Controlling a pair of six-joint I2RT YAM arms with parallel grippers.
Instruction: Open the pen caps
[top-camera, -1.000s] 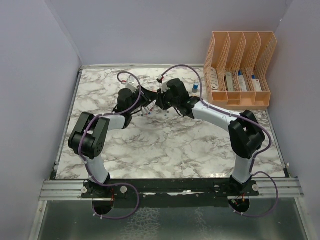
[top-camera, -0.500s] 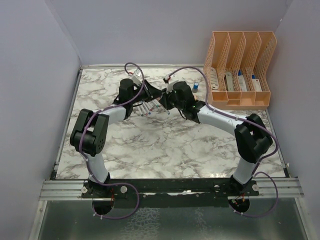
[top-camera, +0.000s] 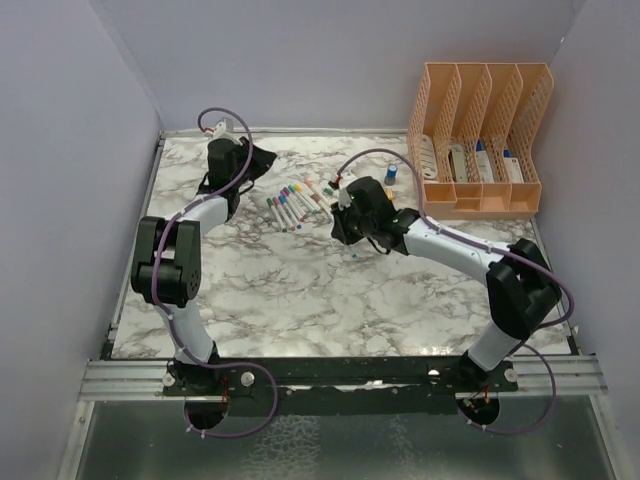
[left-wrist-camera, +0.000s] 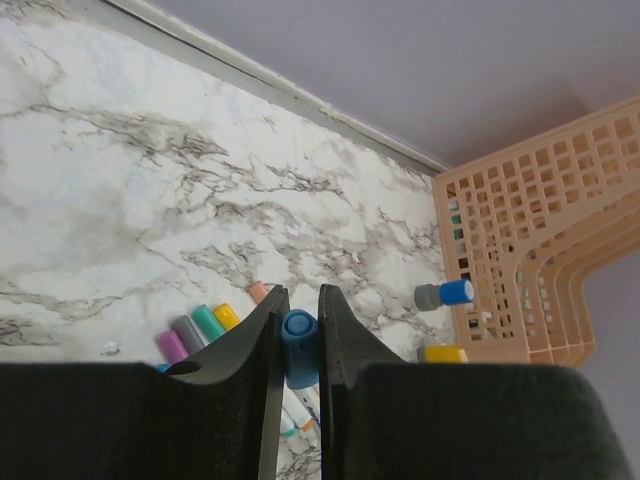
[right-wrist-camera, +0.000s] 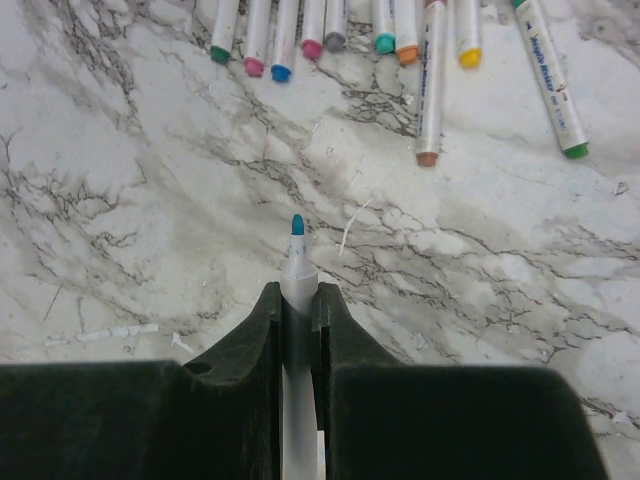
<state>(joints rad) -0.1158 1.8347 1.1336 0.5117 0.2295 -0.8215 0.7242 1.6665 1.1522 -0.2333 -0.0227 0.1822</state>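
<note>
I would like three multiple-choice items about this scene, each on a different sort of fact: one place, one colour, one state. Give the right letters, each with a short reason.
1. Where on the table does the orange file rack stand?
A. far right corner
B. near left corner
C. between the arm bases

2. What colour is the cap in the left end effector?
A. pink
B. yellow
C. blue

3. In what state is the pen in the right end effector?
A. capped
B. uncapped, tip bare
C. lying loose on the table

Answers: 1 A, the top view shows it at the far right edge; 2 C, a blue cap sits between the fingers; 3 B, the blue tip shows with no cap on it.
</note>
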